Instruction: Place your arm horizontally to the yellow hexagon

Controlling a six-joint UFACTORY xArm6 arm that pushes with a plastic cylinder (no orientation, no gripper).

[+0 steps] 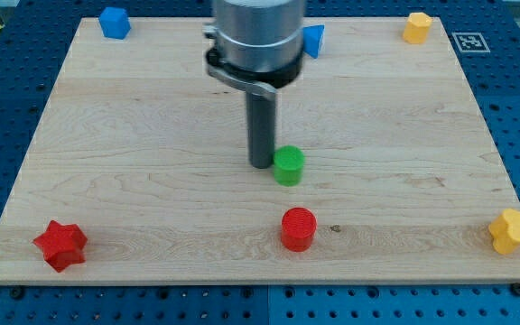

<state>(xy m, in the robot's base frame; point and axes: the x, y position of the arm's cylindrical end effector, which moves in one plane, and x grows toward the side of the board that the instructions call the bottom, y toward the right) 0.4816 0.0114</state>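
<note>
While your rod stands mid-board in the single camera view, my tip (262, 165) rests just left of the green cylinder (288, 166), touching it or nearly so; you cannot tell which from here. No claw exists on this rig, so nothing opens, closes or grips: the arm ends in a bare rod. Your target, the yellow hexagon (417, 27), sits at the view's top right corner of the wooden board (134, 162), well apart from my tip.

To do this step well, I judge you should first draw the tip away from the green cylinder so it is not dragged along, then travel toward the view's top until the tip is level with the hexagon, stopping to its left without nudging it. Watch the blue block (313, 41) partly hidden behind the arm; it lies close to that path.

Elsewhere, a blue block (114, 22) sits top left, a red star (60, 244) bottom left, a red cylinder (299, 228) bottom centre, and a yellow block (511, 231) bottom right. Around the pale, smooth board lies a blue perforated table (7, 99).
</note>
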